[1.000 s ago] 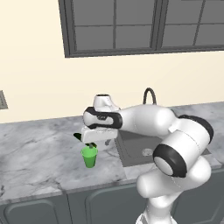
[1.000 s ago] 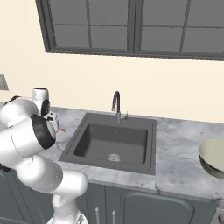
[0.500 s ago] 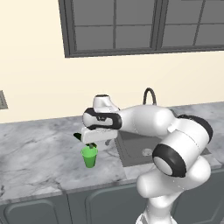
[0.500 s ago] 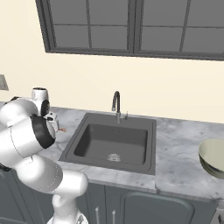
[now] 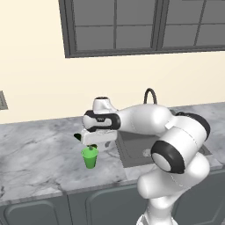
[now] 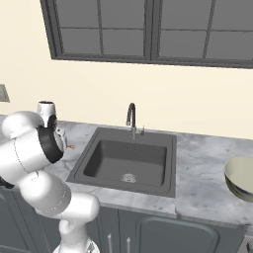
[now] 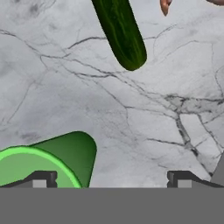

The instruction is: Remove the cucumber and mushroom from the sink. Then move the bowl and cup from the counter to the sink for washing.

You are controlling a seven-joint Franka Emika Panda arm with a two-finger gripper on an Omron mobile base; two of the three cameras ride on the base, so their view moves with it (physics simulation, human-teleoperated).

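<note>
A: Which step is this?

B: The cup step, I'd judge. The sink point(image 6: 126, 160) is bare, and the cucumber point(image 7: 121, 33) and mushroom point(image 7: 165, 6) lie on the tabletop point(image 5: 39, 154) left of the sink. The claw point(image 7: 109, 178) hangs over the cup point(image 5: 90, 157), jaws wide apart and gripping nothing.

A: Is the cup between the jaws?

B: Not squarely. In the hand view the cup's rim sits at one finger point(image 7: 40, 179), with bare stone under the rest of the gap (so the claw is off-centre). The cup stands upright on the tabletop, near the sink's left edge.

A: Next move?

B: Slide sideways until the rim lies between the fingers, go down, close on the wall, then lift and carry it right into the sink. A tapered tumbler may slip if it is pinched too high.

A: And the bowl?

B: On the tabletop well right of the sink, cut off by the edge of the right base view point(image 6: 240, 178). It waits its turn.

A: Anything unclear?

B: The cucumber runs out of the hand view's top, the mushroom is only a sliver there, and from the left base view the hand hides how close the fingertips are to the cup.
</note>
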